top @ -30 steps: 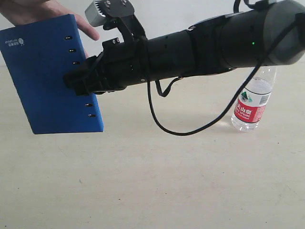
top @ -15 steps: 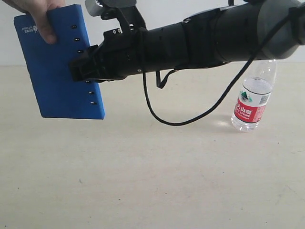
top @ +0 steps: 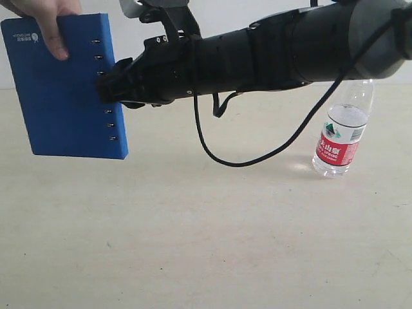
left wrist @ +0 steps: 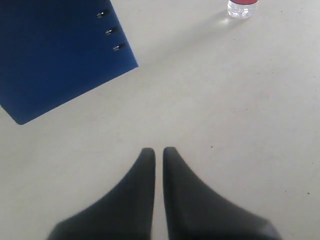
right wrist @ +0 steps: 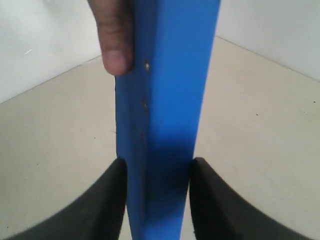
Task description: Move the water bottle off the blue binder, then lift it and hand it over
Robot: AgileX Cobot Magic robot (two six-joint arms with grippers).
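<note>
The water bottle point(top: 341, 138) stands upright on the table at the right, apart from everything; only its base point(left wrist: 242, 7) shows in the left wrist view. The blue binder point(top: 61, 96) hangs upright in the air at the left. My right gripper point(top: 106, 90) reaches across and is part open around the binder's slotted edge. In the right wrist view the fingers point(right wrist: 112, 200) stand open on either side of the binder point(right wrist: 170, 100). A person's hand point(top: 45, 19) grips its top corner. My left gripper point(left wrist: 158, 150) is shut on nothing above bare table, with the binder point(left wrist: 60, 55) beyond it.
The right arm point(top: 290, 48) stretches across the upper part of the exterior view, with a black cable point(top: 257, 151) looping down below it. The person's thumb point(right wrist: 116, 35) lies on the binder's face. The beige table point(top: 206, 244) spreads below.
The binder has risen, turned more upright and shifted left, and the right gripper has opened wider around its edge. The hand is still at its top corner. The bottle has not moved.
</note>
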